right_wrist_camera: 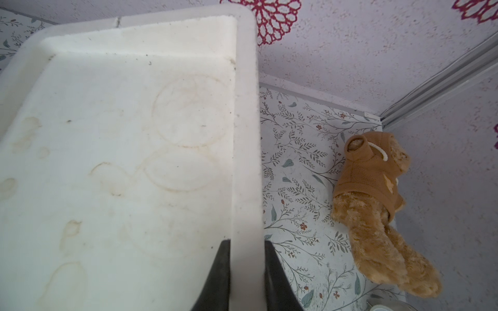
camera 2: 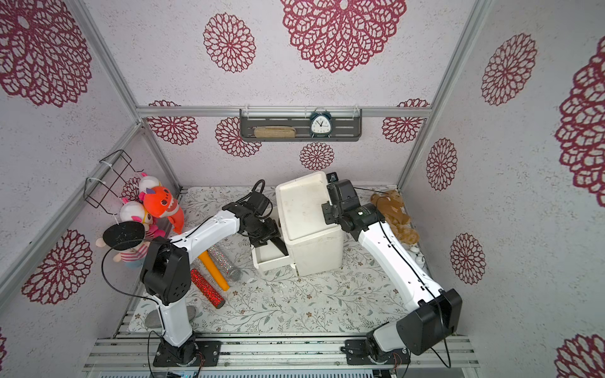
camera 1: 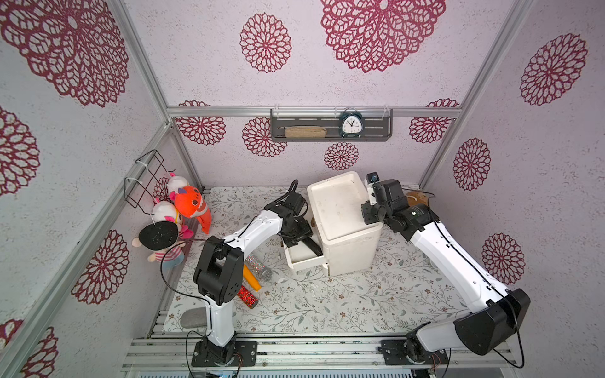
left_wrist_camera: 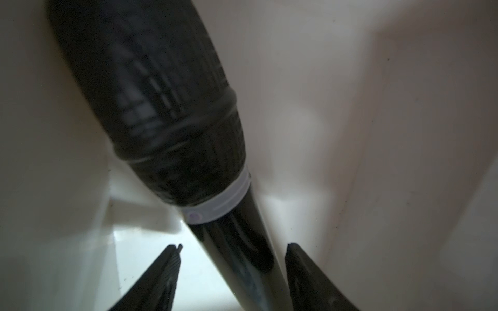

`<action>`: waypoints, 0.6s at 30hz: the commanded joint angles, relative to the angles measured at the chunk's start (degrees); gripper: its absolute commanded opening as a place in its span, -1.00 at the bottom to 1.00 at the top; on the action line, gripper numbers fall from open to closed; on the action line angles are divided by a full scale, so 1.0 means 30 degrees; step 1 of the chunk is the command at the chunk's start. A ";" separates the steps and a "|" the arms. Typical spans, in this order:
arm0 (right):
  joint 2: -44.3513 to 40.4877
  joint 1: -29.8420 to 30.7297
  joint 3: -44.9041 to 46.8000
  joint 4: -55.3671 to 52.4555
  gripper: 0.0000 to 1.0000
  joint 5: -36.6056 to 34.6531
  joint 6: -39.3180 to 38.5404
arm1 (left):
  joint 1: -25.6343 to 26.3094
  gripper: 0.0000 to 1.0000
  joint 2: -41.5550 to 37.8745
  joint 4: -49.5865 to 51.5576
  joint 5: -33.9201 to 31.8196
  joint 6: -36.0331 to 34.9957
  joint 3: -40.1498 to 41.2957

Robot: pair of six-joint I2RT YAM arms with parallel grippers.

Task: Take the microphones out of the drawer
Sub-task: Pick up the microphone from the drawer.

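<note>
Straddling the black microphone's handle, the left pincer is standing wide, its fingers clear of the handle on both sides and gripping nothing. The microphone is lying slanted inside the drawer, its mesh head pointing away from the fingers, farther into the drawer. In both top views the drawer is sticking out of the lower left side of the white cabinet, just below the frame's centre, and the left arm is reaching down into it. The right pincer is pinching the cabinet's raised top rim, narrow, one finger inside the rim and one outside; in the top views it is sitting at the cabinet's right edge. On the table, left of the drawer, a silver mic, an orange tube and a red tube are lying close together. A brown teddy is lying by the right wall, and plush toys are hanging at the left wall.
</note>
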State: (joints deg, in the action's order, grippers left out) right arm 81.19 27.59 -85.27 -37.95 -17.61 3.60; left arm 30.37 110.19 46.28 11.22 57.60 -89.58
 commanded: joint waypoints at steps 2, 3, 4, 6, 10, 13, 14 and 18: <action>-0.1715 -0.0086 -0.0564 0.5465 -1.00 -0.1589 -0.0393 | 0.0076 0.44 0.0222 -0.0433 -0.0432 0.0654 0.0229; -0.1742 -0.0078 -0.0551 0.5469 -1.00 -0.1573 -0.0409 | 0.0072 0.45 0.0339 -0.0538 -0.0405 0.0733 0.0214; -0.1800 -0.0067 -0.0550 0.5502 -1.00 -0.1544 -0.0444 | 0.0072 0.45 0.0462 -0.0685 -0.0403 0.0796 0.0212; -0.1880 -0.0079 -0.0477 0.5531 -1.00 -0.1463 -0.0575 | 0.0072 0.43 0.0593 -0.0982 -0.0355 0.0965 0.0175; -0.2124 -0.0079 -0.0290 0.5561 -1.00 -0.1483 -0.0707 | 0.0072 0.19 0.1381 -0.1598 -0.0171 0.1234 0.0138; -0.2249 -0.0086 -0.0127 0.5497 -1.00 -0.1470 -0.0759 | 0.0072 -0.02 0.1493 -0.2034 -0.0087 0.1432 0.0184; -0.2292 -0.0069 -0.0056 0.5527 -1.00 -0.1434 -0.0716 | 0.0083 -0.08 0.1525 -0.2162 -0.0043 0.1452 0.0185; -0.2292 -0.0079 0.0063 0.5530 -1.00 -0.1251 -0.0595 | 0.0101 -0.27 0.1561 -0.2277 -0.0120 0.1430 -0.0007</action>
State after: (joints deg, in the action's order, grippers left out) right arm 79.85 27.53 -83.42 -36.51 -17.52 3.42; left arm 30.24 113.16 40.10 11.27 62.83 -89.62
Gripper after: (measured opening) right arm 0.178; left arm 0.388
